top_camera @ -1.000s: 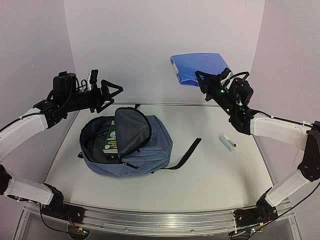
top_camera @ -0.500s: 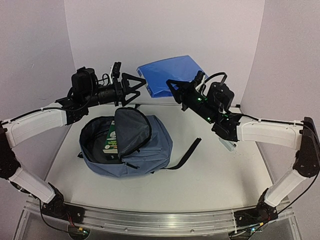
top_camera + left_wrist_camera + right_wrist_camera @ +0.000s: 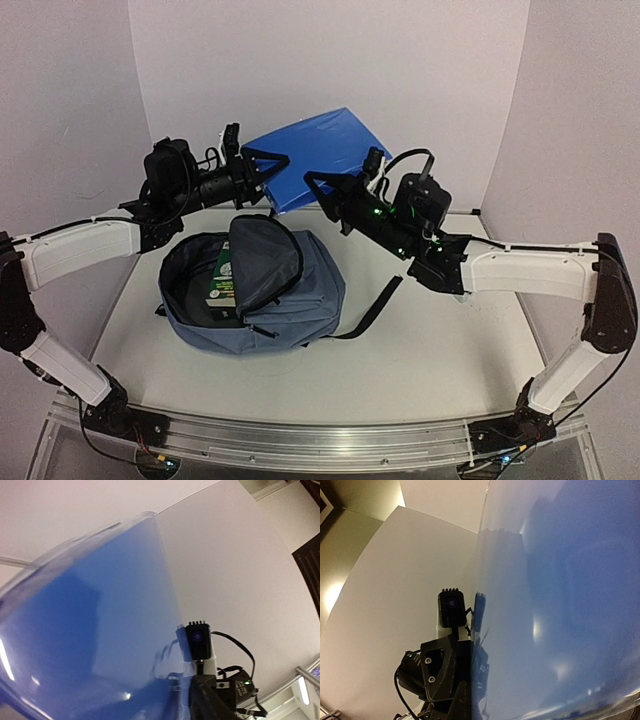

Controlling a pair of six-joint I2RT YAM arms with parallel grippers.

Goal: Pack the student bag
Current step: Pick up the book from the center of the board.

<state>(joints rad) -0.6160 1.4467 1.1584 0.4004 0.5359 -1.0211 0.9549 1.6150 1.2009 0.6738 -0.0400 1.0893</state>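
Blue folder shifted left, right gripper clamped

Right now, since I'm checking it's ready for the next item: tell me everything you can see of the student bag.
The student bag is a soft slate-blue fabric backpack lying flat on the white table, left of centre. Its main compartment is unzipped and gapes, showing dark lining, with the flap raised. A green book sits inside. A black strap trails right across the table. Nothing grips it.
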